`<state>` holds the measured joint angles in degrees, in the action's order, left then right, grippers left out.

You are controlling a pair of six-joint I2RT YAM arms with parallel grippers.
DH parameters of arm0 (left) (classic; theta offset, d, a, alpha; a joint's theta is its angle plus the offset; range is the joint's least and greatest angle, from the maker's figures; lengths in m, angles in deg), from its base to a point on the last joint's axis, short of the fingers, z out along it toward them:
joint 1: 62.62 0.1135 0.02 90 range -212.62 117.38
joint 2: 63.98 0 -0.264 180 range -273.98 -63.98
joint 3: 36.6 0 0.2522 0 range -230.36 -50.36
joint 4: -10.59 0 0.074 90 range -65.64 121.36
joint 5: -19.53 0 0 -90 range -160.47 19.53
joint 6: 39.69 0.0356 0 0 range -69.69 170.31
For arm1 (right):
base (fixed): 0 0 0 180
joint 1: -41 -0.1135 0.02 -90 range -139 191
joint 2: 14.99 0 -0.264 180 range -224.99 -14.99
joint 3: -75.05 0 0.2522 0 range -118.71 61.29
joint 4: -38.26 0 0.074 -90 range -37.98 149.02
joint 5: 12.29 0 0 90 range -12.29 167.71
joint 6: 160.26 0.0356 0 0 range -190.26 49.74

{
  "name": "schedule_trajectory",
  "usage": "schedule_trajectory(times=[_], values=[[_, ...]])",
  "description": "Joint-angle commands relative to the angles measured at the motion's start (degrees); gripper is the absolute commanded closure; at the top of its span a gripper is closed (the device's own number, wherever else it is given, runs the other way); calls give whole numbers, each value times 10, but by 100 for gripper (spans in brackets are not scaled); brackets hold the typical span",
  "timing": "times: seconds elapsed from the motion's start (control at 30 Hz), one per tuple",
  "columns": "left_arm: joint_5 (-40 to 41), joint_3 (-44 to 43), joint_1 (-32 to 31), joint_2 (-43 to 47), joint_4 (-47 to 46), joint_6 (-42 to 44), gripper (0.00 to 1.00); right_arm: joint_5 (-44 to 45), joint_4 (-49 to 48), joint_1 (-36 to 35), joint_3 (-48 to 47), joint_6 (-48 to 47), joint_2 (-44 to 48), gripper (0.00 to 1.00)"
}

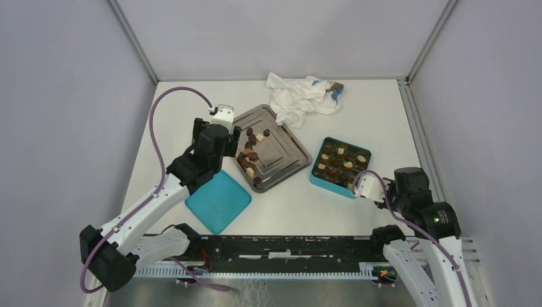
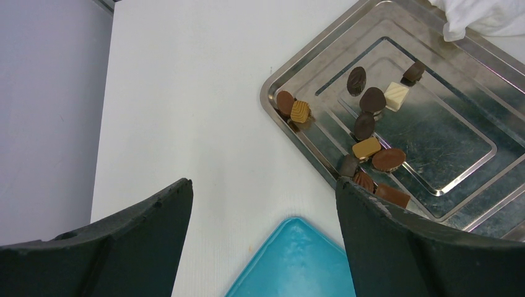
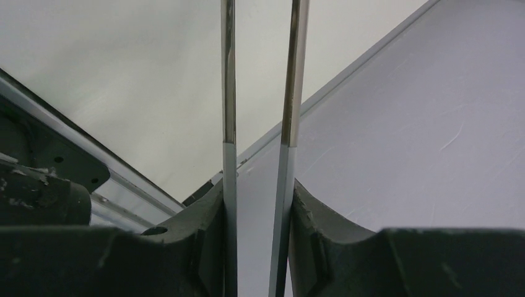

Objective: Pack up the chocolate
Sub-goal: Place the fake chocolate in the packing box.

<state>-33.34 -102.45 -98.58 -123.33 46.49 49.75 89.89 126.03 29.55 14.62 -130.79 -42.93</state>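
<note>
A white counter (image 1: pixel 358 121), boxed in by grey walls, is carrying the packing job. At far left the left arm is pointing toward 1 o'clock. The left hand (image 2: pixel 263 189) is standing wide open, holding nothing, and hovering over bare counter at the 9 o'clock edge of a steel tray (image 1: pixel 287 150). A teal lid (image 1: pixel 218 199) is lying flat at 7 o'clock of the tray. In the left wrist view, one of its corners is showing between the two dark fingers (image 2: pixel 155 235).

Loose chocolate (image 2: pixel 373 99) in dark brown, light brown and cream-white is lying scattered in the tray, most of it crowding the 8 o'clock side. A crumpled white cloth (image 1: pixel 295 97) with blue marks is sitting at 1 o'clock of the tray and touching its far corner.

At 4 o'clock of the tray, near but apart from it, a teal box (image 1: pixel 327 185) is sitting with more chocolate resting in its grid of compartments.

At far right, at 4 o'clock of the box, the right hand (image 3: pixel 257 204) is pinching narrow on two thin metal strips (image 3: pixel 228 80). The strips are running side by side with a slim gap between them. Their far ends are running out of the right wrist view, which is facing the grey wall.
</note>
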Motion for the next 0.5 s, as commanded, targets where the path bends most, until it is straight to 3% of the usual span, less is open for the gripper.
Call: schedule_trajectory(times=[0.0, 0.47], values=[[-6, 1, 3, 10, -28, 7, 10, -59, -47, 1, -55, 60, -30, 62], [-15, 4, 3, 6, -30, 7, 10, -90, -296, 39, -35, 161, -136, 65]])
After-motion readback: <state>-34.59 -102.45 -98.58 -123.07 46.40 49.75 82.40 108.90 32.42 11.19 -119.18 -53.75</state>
